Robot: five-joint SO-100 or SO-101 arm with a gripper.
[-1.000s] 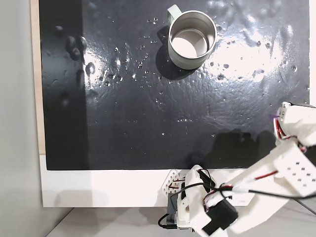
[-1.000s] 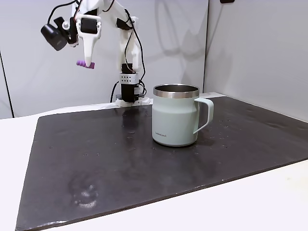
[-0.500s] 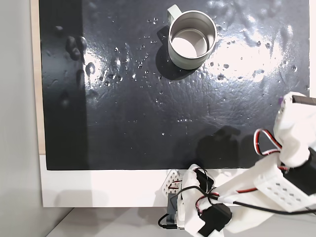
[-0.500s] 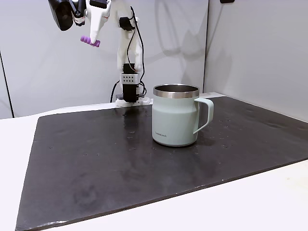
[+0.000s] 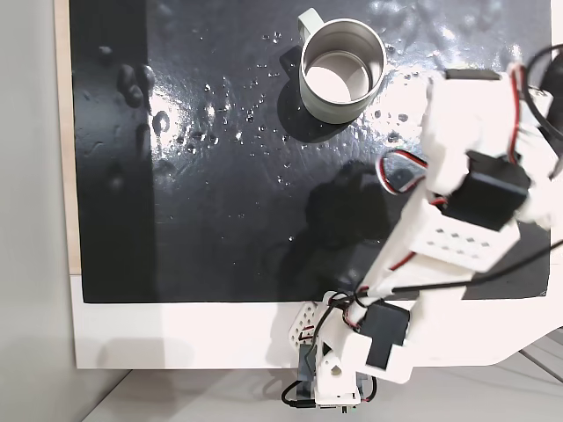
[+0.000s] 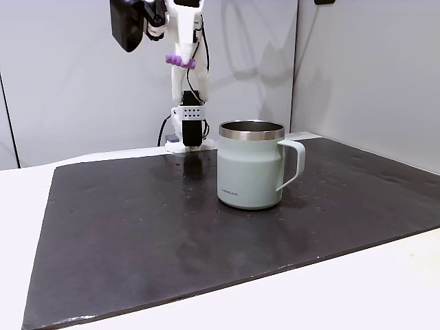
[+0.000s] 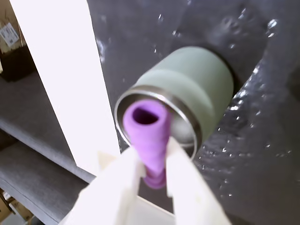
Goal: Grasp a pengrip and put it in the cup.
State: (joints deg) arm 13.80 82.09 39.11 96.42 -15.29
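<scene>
1. Pengrip location: clamped between the two white fingers of the gripper in the wrist view. One end projects forward past the fingertips with its open bore facing the camera. In a fixed view the pengrip is a small purple piece carried high above the dark mat.

2. Finger state: closed to a narrow gap, with the pengrip filling that gap. Both fingers bear on the lower half of the sleeve; the upper half is free.

3. Cup location: on the mat, upright, well below the gripper. In the wrist view the pengrip lines up over the metallic rim. In a fixed view the cup lies just to the left of the white arm. The exact offset between pengrip and opening cannot be told from these views.

4. Handling estimate, pengrip: very light, soft and hollow. Expect the wall to give under clamp force; it looks slightly narrowed between the fingers. The rubber surface probably grips well, so slip is unlikely, but it may cling to a finger on release.

5. Hold point: the mid-to-lower grip is adequate. A hold nearer the centre would reduce tilt.

6. Handling estimate, cup: rigid, comparatively heavy and stable. A light dropped part should not shift it.
</scene>
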